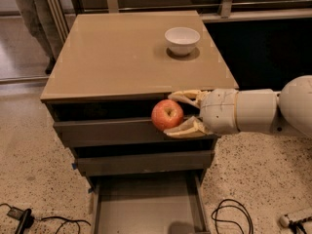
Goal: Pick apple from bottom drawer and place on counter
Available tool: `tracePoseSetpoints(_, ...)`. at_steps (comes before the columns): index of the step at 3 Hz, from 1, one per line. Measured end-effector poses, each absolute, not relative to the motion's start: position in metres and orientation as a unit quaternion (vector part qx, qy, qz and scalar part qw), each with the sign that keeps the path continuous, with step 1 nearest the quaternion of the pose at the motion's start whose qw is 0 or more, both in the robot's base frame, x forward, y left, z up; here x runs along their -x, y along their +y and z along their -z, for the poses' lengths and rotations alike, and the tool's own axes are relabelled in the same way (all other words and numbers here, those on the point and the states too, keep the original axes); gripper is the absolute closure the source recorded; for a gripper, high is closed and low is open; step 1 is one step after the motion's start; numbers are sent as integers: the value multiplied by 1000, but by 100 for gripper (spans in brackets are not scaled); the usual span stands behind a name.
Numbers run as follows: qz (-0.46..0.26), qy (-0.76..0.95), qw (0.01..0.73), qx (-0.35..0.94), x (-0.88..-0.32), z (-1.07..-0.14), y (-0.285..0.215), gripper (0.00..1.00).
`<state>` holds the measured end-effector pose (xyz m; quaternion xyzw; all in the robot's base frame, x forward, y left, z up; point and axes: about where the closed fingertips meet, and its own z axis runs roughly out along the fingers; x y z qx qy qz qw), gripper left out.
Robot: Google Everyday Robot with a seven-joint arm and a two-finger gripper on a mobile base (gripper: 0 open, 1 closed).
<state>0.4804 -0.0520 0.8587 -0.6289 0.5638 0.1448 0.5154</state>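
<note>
Speckled floor (29, 155), cables beside dark cabinet. Counter (122, 57) carried white bowl (182, 40) near back right. Bottom drawer (146, 211) stood pulled out. Gripper (176, 115) hung in front of upper drawer fronts, just below counter's front edge, fingers (187, 128) closed around apple (167, 114).

- Your arm (258, 111) reaches in level from the right edge of the view
- Your pincer (169, 115) sits mid-view, pointing left, one of its fingers (187, 97) above, one below
- They clamp the apple (165, 112) between them
</note>
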Motion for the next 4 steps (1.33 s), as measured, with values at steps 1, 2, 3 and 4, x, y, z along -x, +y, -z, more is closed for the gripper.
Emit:
tracePoseSetpoints(1, -141, 539, 518, 649, -507, -882, -45, 100)
tracePoseSetpoints(2, -149, 505, 517, 675, -545, -911, -19, 100)
tracePoseSetpoints(3, -153, 485, 502, 699, -597, -940, 12, 100)
tracePoseSetpoints(4, -167, 470, 486, 718, -621, -950, 44, 100)
